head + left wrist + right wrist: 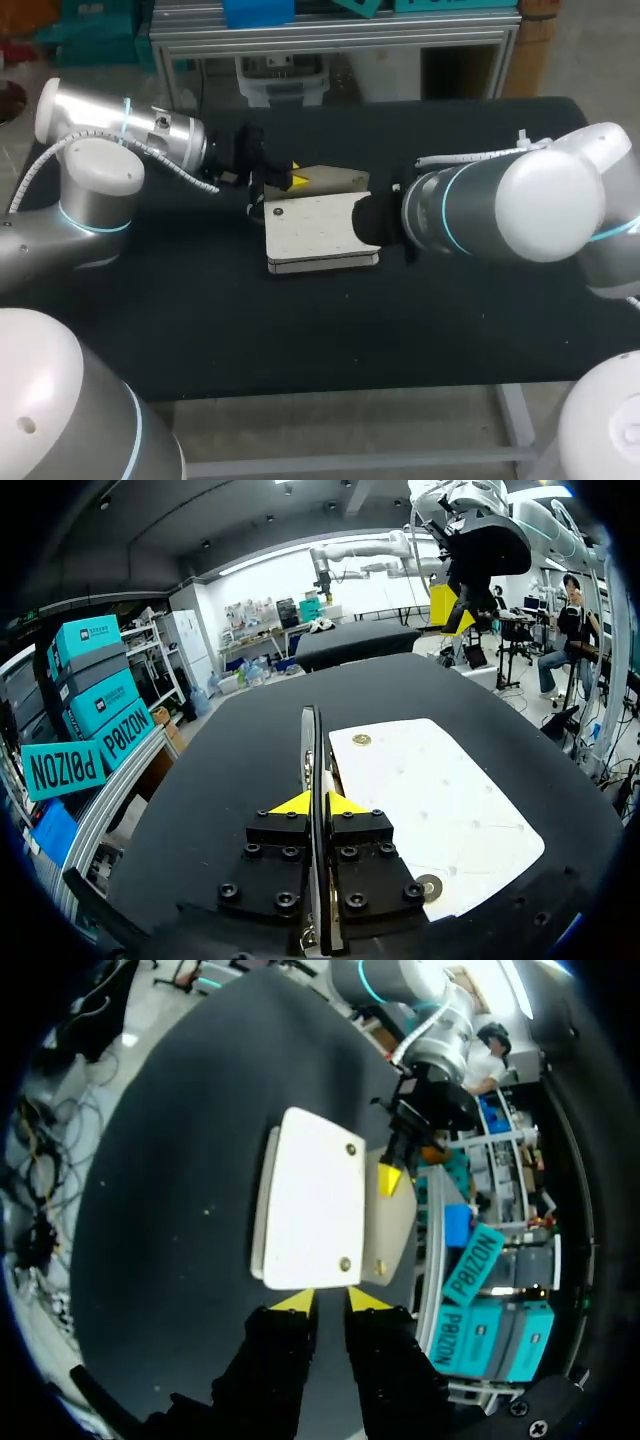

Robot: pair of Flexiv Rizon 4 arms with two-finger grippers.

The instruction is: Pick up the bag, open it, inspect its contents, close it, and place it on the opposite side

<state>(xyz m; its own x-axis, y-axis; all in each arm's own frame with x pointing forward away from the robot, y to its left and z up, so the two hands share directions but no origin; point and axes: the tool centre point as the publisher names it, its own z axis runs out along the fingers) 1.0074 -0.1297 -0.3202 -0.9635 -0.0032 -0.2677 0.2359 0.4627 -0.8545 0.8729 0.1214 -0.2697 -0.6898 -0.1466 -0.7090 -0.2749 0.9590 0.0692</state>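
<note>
The left gripper [318, 805] is clamped tight on a thin panel of the bag [430, 800], apparently its flap [311, 745], which stands on edge between the yellow tips and runs straight ahead of them. Gripping it by the edge looks meant to lift the flap clear of the body, so the mouth stays exposed for the inspection. The rest of the bag, a flat white body with a metal snap [361, 739] near its far corner, lies on the black table [220, 780] just beside this gripper, touching the held panel along its fold.

The right gripper [331, 1302] hovers well above the table at the opposite end of the bag. Its fingers stand a narrow gap apart with nothing between them, and the bag's near edge lies just ahead of the tips. From the head view its body overlaps that edge, though it is too high to press on the bag. That placement suggests it is there to steady or pin the body while the other arm pulls the flap. The opening step seems under way; closing and moving the bag across are not yet done.
</note>
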